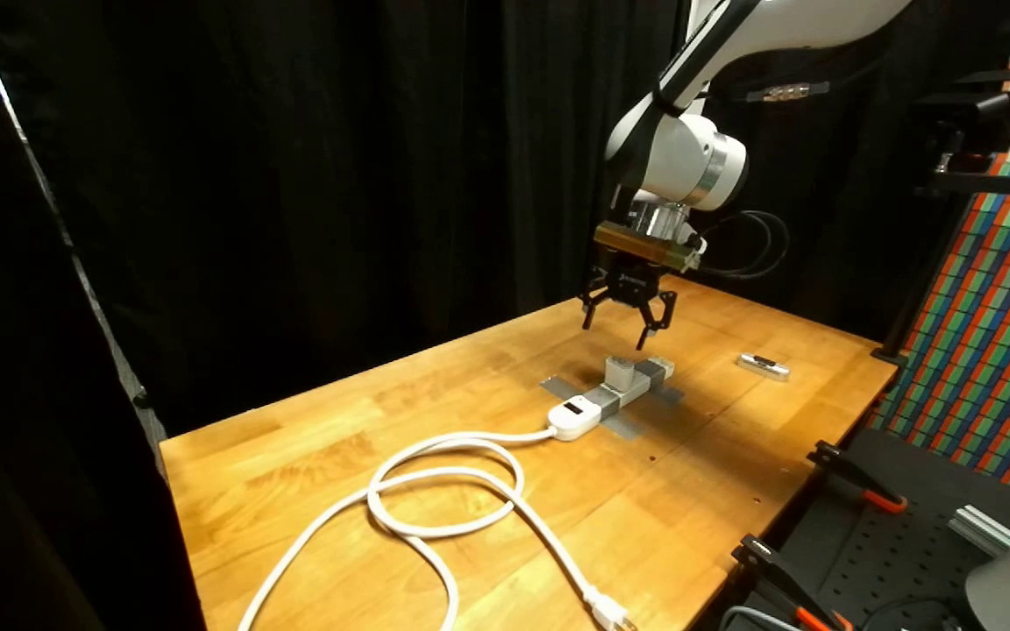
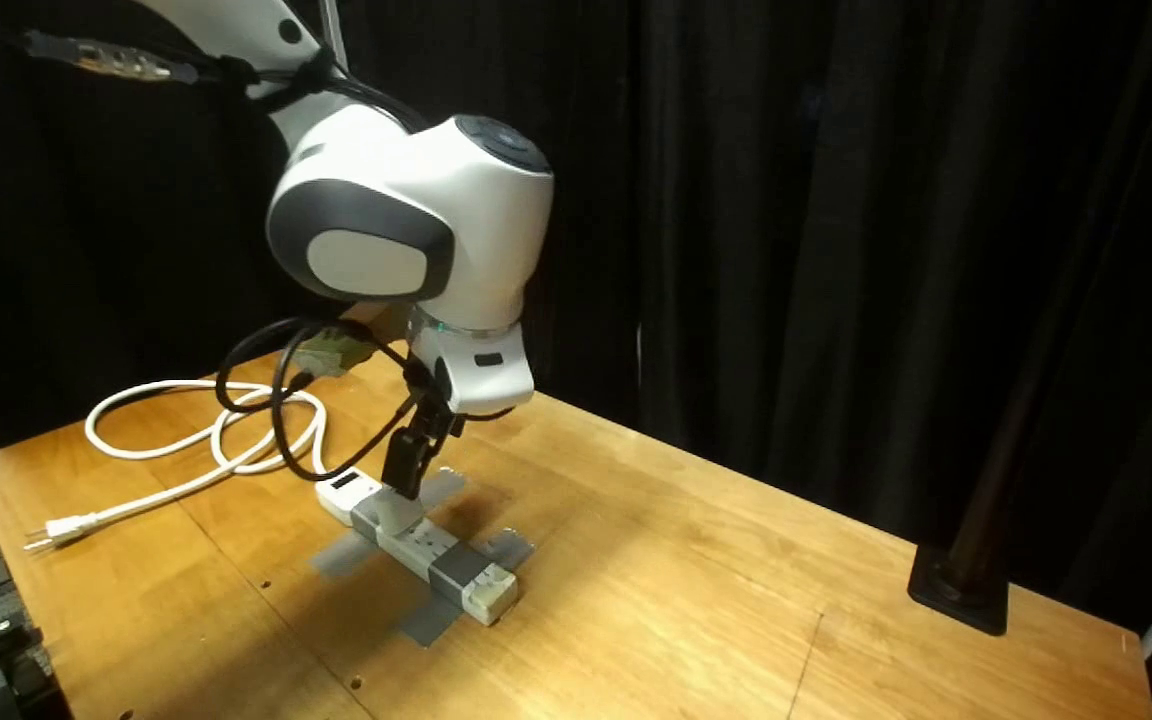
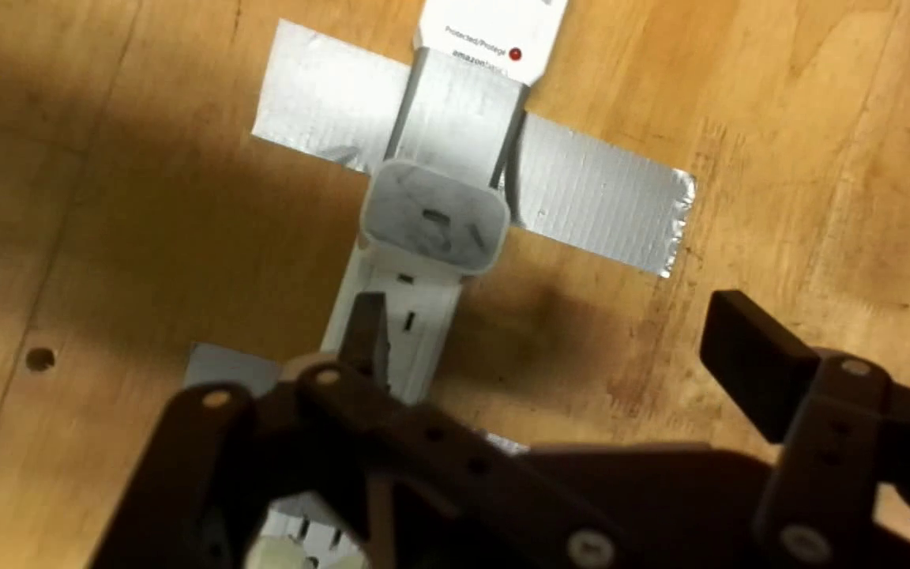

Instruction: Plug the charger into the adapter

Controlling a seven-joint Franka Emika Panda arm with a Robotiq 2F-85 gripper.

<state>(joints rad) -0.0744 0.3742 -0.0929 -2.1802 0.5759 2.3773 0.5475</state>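
The jaws of the gripper (image 1: 615, 335) are spread wide, with nothing held, clear of the charger (image 3: 435, 217), which is set upright on the power strip (image 3: 423, 332). Full seating cannot be confirmed; if loose, the charger is best pressed straight down, kept level.

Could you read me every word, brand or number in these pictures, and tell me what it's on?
"Protected/Protégé": on the power strip, beside the red light.
"amazonbasics", last letters blurred: just under that, same strip.
White lettering on the hand: too small to read.
Pale marks on the orange-handled clamps: too small to read.
I can make out no numbers.
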